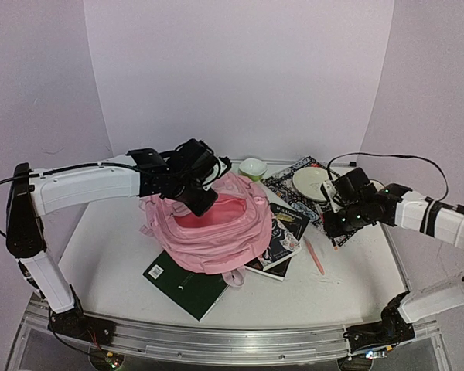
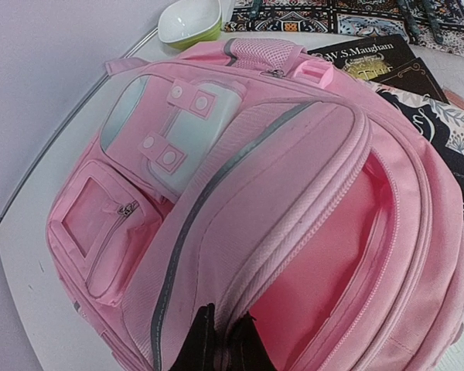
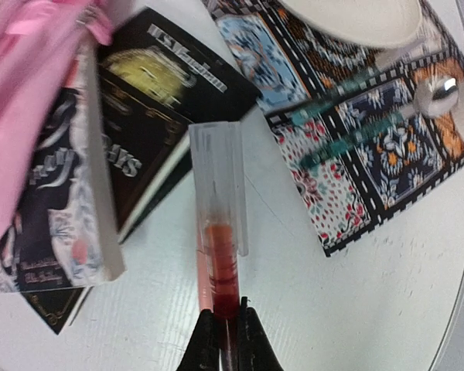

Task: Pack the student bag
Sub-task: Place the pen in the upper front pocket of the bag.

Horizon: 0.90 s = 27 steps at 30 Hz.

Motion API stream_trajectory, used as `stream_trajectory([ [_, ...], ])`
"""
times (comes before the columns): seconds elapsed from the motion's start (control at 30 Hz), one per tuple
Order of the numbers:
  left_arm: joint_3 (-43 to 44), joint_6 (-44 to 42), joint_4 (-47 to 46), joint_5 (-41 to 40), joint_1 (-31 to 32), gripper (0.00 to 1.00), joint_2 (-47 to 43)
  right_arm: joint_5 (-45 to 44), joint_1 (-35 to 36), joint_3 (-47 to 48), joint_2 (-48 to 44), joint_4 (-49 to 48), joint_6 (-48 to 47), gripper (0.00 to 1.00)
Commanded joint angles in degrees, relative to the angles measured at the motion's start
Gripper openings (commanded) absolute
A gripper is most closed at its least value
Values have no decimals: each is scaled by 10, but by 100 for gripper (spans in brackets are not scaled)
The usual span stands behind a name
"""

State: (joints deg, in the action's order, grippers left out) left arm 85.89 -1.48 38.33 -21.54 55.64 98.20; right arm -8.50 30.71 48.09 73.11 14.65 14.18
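Right pincer (image 3: 226,332) clamped on pen (image 3: 219,232), right of bag (image 1: 216,224), books (image 1: 282,236) between; pen axis runs straight out from tips. Left pincer (image 2: 224,340) pinches bag's open mouth; bag on counter (image 1: 116,247).

green book (image 1: 182,286) half hidden under backpack (image 1: 213,232), pen (image 3: 220,255) cut off at bottom edge, cutlery (image 3: 348,124) upper right blurred

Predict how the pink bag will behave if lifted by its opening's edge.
The bag probably sags and folds: its fabric looks soft and slumps. It likely feels light, since the open compartment looks empty.
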Motion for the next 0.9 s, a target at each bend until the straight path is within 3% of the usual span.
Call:
stream_trajectory([
  [0.0, 39, 6, -50, 57, -14, 0, -42, 35, 46, 34, -57, -25, -137, 0],
  [0.17, 58, 2, -46, 92, -18, 0, -40, 31, 129, 81, -41, -53, -275, 0],
  [0.53, 87, -1, -33, 121, -19, 0, -46, -28, 257, 181, 64, -77, -478, 6],
  [0.87, 108, -10, -15, 169, -24, 0, -44, -108, 313, 211, 158, -185, -671, 7],
])
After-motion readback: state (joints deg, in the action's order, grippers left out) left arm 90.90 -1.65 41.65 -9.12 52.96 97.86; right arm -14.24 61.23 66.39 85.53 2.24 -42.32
